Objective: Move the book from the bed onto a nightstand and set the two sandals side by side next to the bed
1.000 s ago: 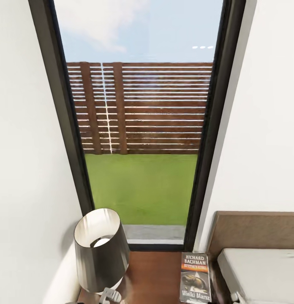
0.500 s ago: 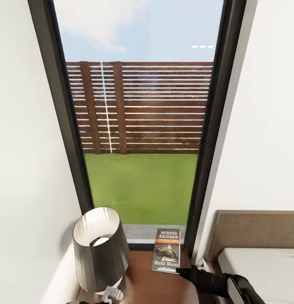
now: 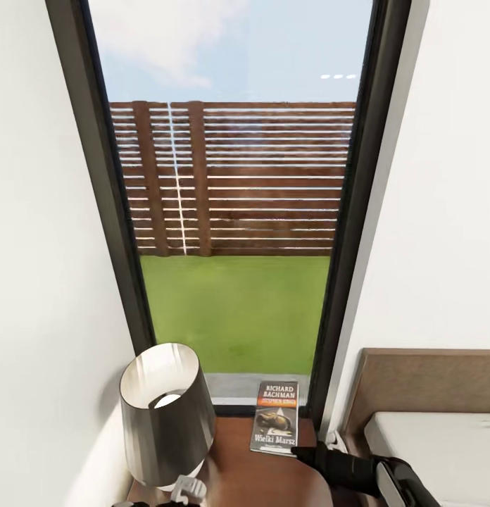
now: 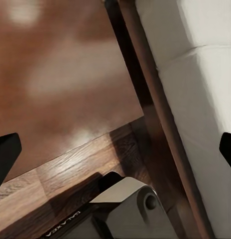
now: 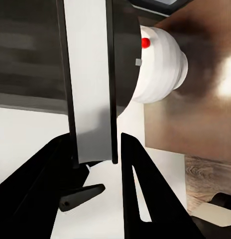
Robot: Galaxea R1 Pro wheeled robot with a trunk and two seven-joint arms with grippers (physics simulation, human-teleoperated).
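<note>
Over nightstand (image 3: 259, 472), right gripper (image 5: 98, 164) keeps book (image 3: 276, 417) upright.

Since one second ago, the book (image 3: 276, 417) has shifted from lower right of centre to upright at lower centre. The right hand (image 3: 296, 451) has entered at the lower right, gripping its lower edge.

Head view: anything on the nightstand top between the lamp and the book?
Nothing. In the head view the stretch of nightstand top between the lamp and the book is bare reddish-brown wood; the right gripper holds the book's near edge.
</note>
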